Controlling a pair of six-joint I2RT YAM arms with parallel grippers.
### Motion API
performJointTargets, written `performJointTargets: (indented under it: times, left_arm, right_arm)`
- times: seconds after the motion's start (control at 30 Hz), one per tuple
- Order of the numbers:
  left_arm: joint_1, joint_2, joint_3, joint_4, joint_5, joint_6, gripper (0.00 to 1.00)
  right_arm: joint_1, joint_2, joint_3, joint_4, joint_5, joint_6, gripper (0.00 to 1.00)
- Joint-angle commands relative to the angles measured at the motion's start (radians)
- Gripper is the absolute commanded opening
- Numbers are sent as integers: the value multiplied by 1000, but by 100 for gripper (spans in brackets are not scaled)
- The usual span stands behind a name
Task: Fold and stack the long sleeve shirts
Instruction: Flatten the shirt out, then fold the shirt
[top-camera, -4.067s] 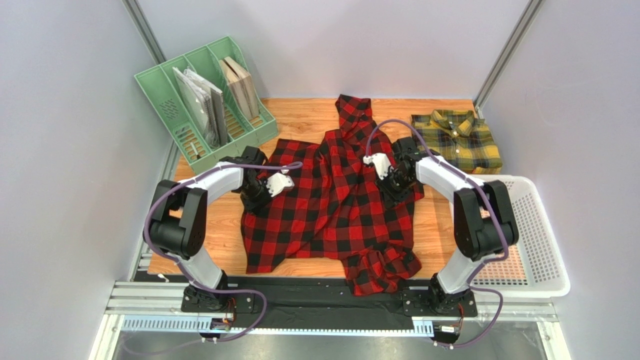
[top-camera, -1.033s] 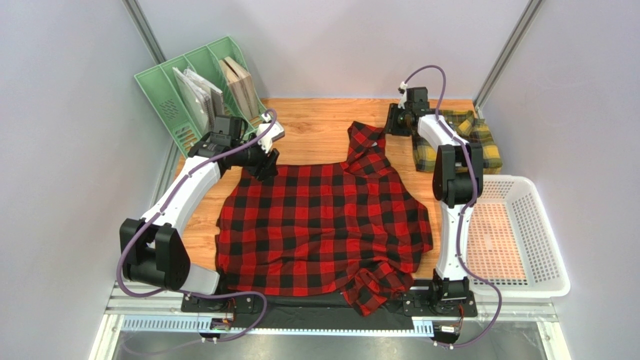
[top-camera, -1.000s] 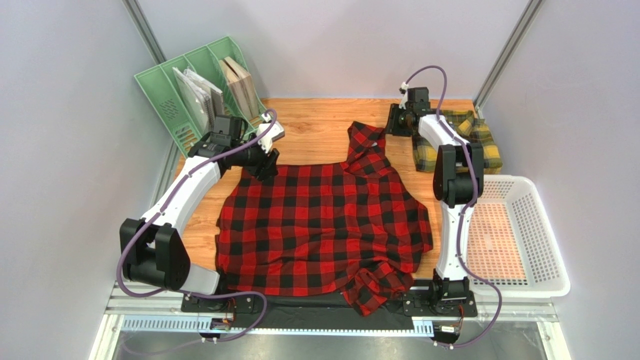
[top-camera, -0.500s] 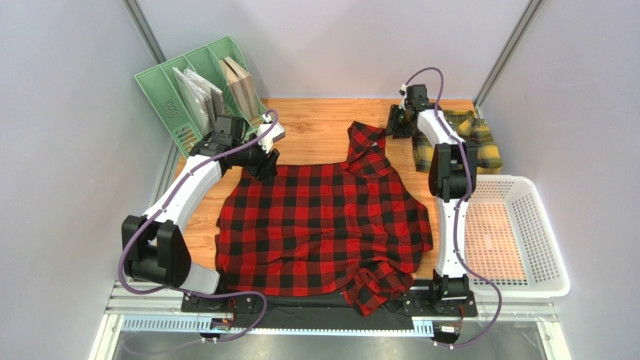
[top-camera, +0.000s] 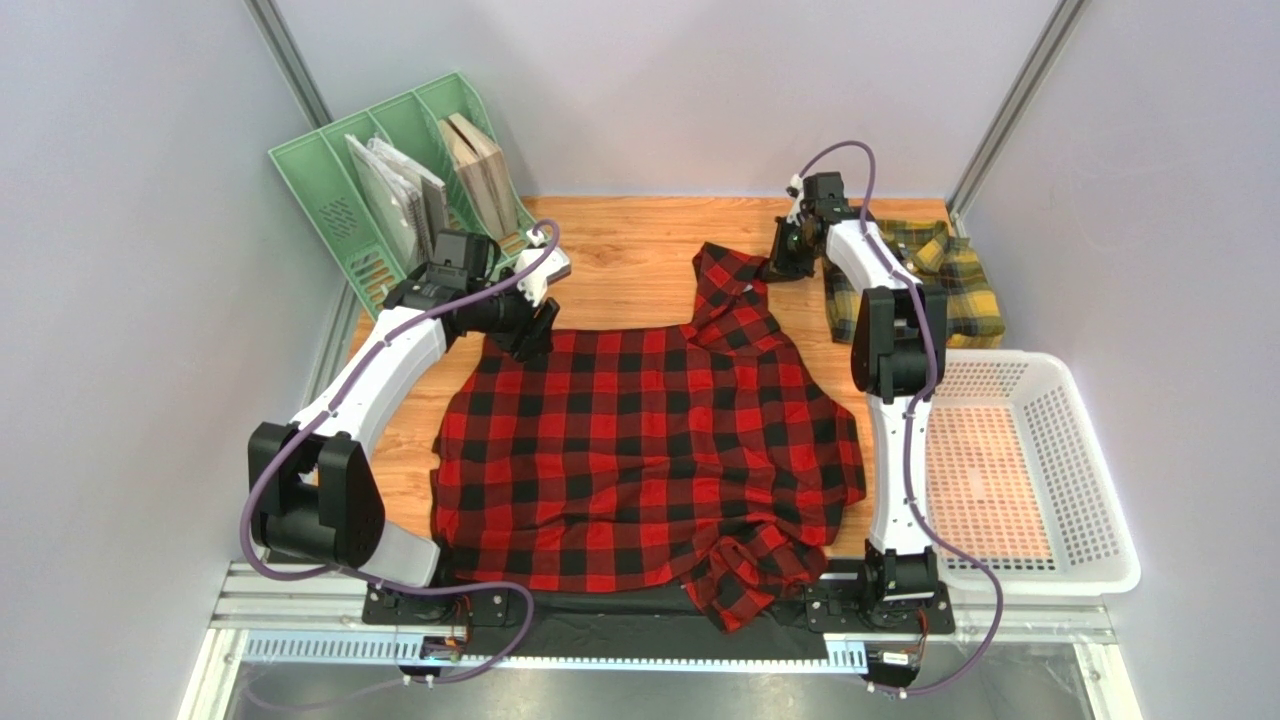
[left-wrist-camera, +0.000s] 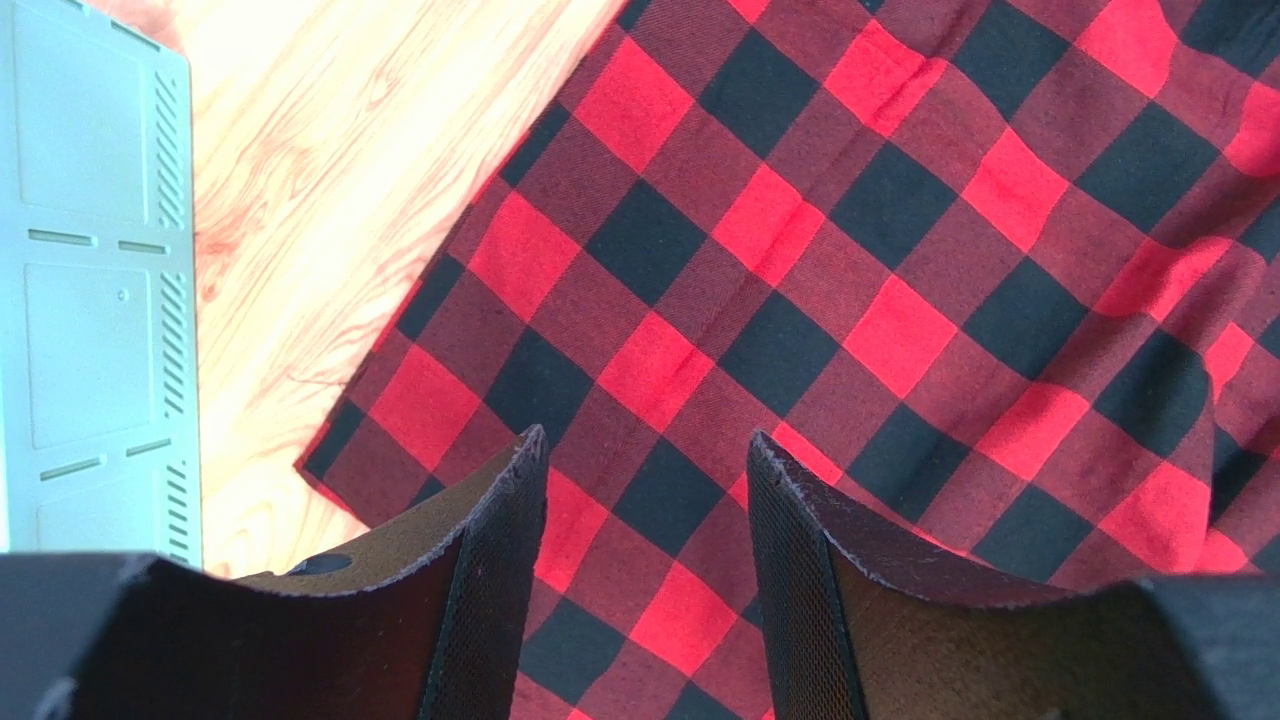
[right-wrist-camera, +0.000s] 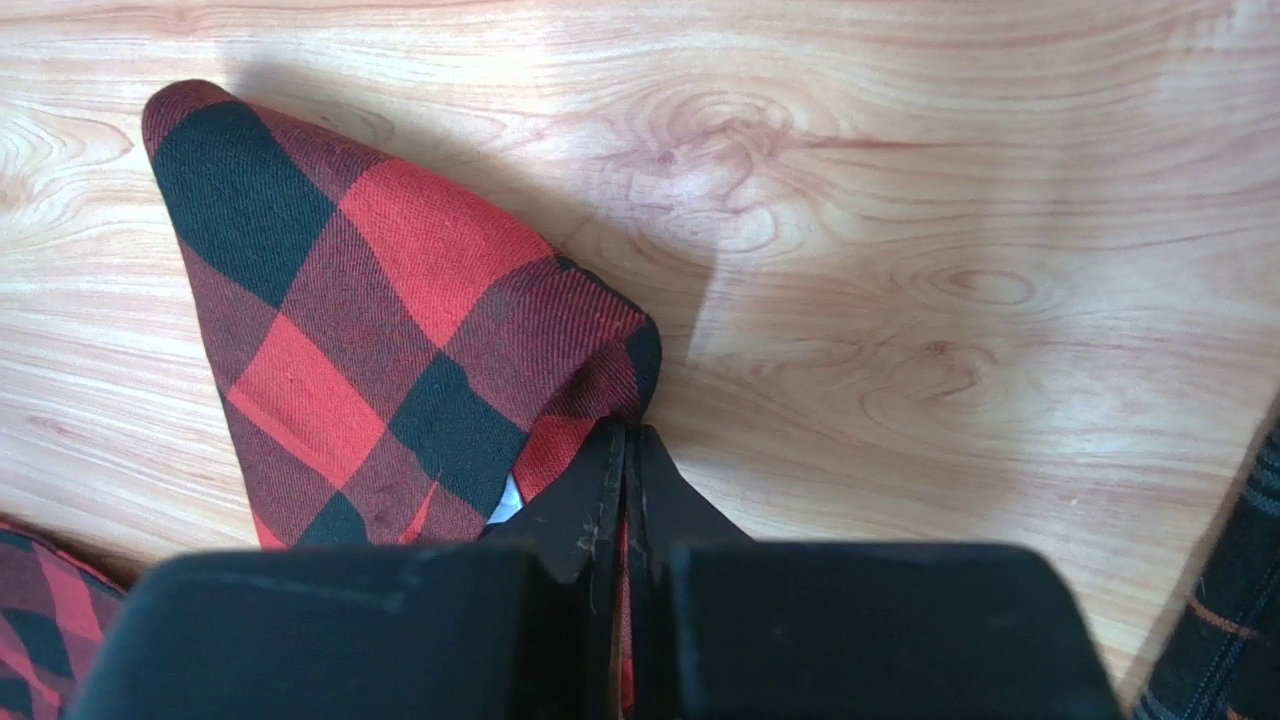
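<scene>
The red-and-black check shirt lies spread flat across the table, one narrow part reaching toward the back. My left gripper hovers over its far left corner, open, with only plaid cloth below the empty gap. My right gripper is at the back, shut on the tip of that narrow red part; red cloth shows pinched between the jaws. The yellow-and-dark-green check shirt lies folded at the back right, partly behind the right arm.
A green file rack with folders stands at the back left; its pale side shows in the left wrist view. A white basket sits at the right edge. Yellow-green cloth edges the right wrist view.
My right gripper has moved a long way toward the back and closed on the tip of the red shirt. The left arm has risen and moved, and the bunched shirt has been spread flat.
</scene>
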Motion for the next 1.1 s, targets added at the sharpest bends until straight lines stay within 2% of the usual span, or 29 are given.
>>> performJointTargets:
  times: [0.0, 0.07, 0.1, 0.17, 0.3, 0.33, 0.43, 0.5, 0.6, 0.63, 0.67, 0.7, 0.77, 0.8, 0.9, 0.93, 1.07]
  left_arm:
    - [11, -14, 45, 1, 0, 8, 57]
    - [14, -28, 38, 1, 1, 6, 57]
    - [16, -32, 35, 4, 0, 2, 57]
    - [16, -46, 25, 7, 6, -6, 57]
    - [14, -63, 15, 21, 9, -29, 57]
    - [17, -66, 11, 21, 6, -31, 57]
    - [26, -103, -10, 50, -46, -60, 57]
    - [43, -121, -33, 79, -68, -101, 57]
    - [98, -144, -53, 97, -45, -159, 57]
    - [127, -150, -58, 99, -22, -170, 57]
    - [138, -150, -65, 97, -10, -184, 57]
    - [152, -153, -68, 94, -3, -184, 57]
    - [158, -150, -73, 81, -3, -183, 58]
    - [163, -152, -76, 74, 0, -178, 58]
    - [169, -140, -84, 51, 21, -155, 58]
    - [169, -114, -79, 42, 26, -140, 58]
    - [169, 23, 37, -109, 50, -26, 57]
  right_arm:
    - [-18, -132, 11, 1, 10, -73, 0]
    - [-19, -216, -43, 62, 54, -124, 0]
    - [-10, -314, -67, 93, 69, -195, 0]
    - [11, -399, -136, 188, 129, -297, 0]
    - [156, -516, -199, 225, 238, -602, 0]
    - [190, -545, -218, 228, 302, -753, 0]
    - [330, -563, -319, 254, 451, -1002, 0]
    - [417, -568, -363, 289, 497, -1075, 0]
    - [514, -556, -422, 338, 533, -1116, 1]
    - [537, -551, -448, 363, 566, -1123, 7]
    - [568, -539, -463, 401, 592, -1121, 32]
    - [573, -525, -468, 444, 631, -1118, 44]
    - [561, -498, -431, 443, 662, -1048, 61]
    - [548, -472, -405, 382, 666, -1014, 62]
    - [473, -471, -312, 192, 543, -853, 62]
    - [449, -471, -296, 152, 439, -819, 62]
    - [306, -439, -255, 10, 230, -727, 56]
